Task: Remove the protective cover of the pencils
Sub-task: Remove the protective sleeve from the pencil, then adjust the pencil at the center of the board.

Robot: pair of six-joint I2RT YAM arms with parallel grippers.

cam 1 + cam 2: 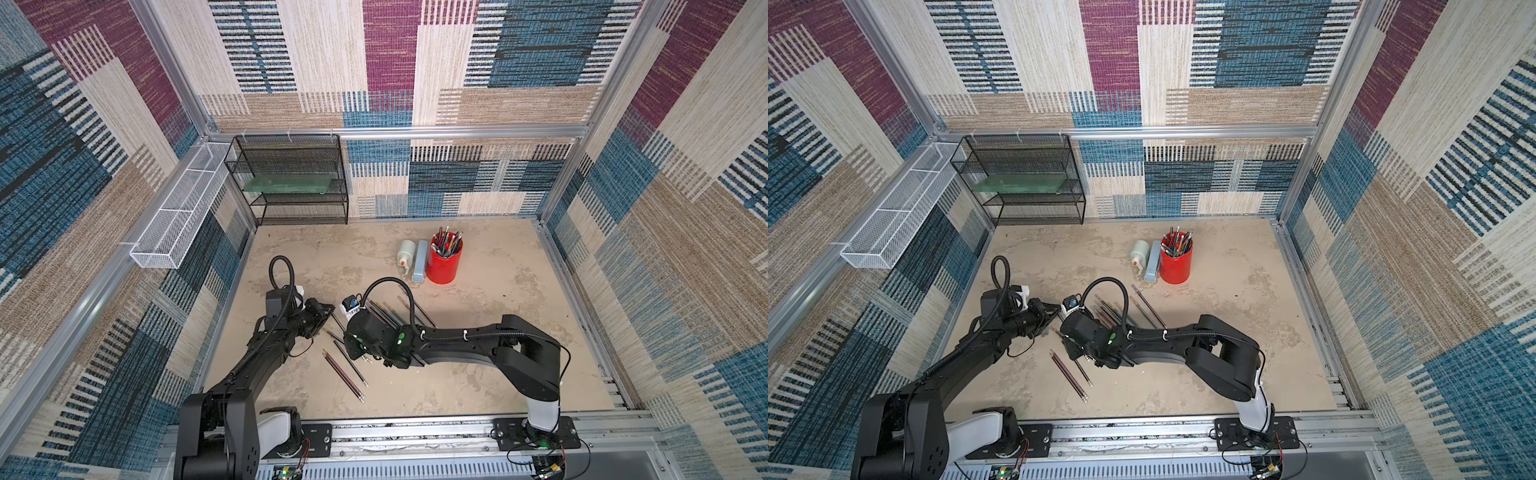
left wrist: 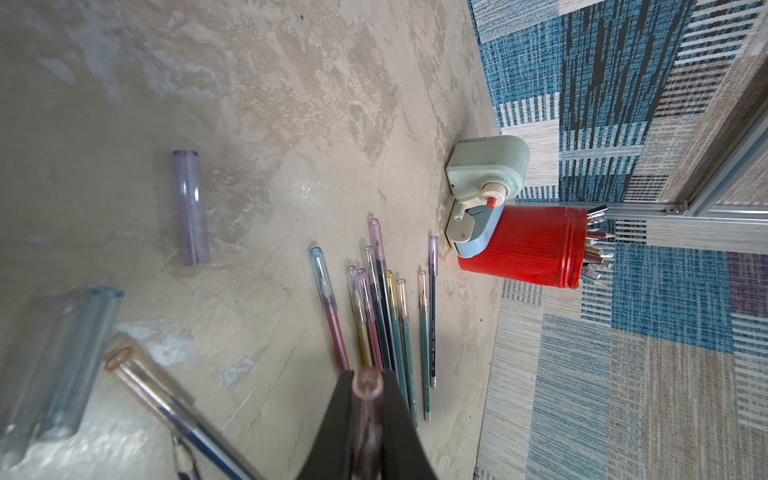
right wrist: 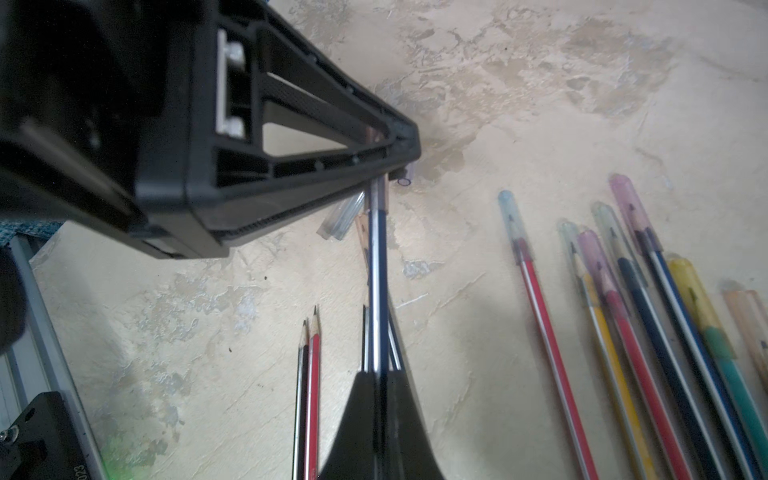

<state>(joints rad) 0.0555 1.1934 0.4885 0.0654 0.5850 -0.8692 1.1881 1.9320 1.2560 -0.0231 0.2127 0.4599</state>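
A dark blue pencil spans the two arms over the counter, well apart from the red cup on its robot-facing left side. The right jaws are clamped shut on the shaft, and the left jaws are pinched shut on the peach-tinted cover sheathing the tip. The step in hand looks to be pulling that cover off; the next move calls for a straight parting along the shaft, both grips firm. Capped pencils lie between the arms and the cup; two bare pencils and loose covers lie farther from it.
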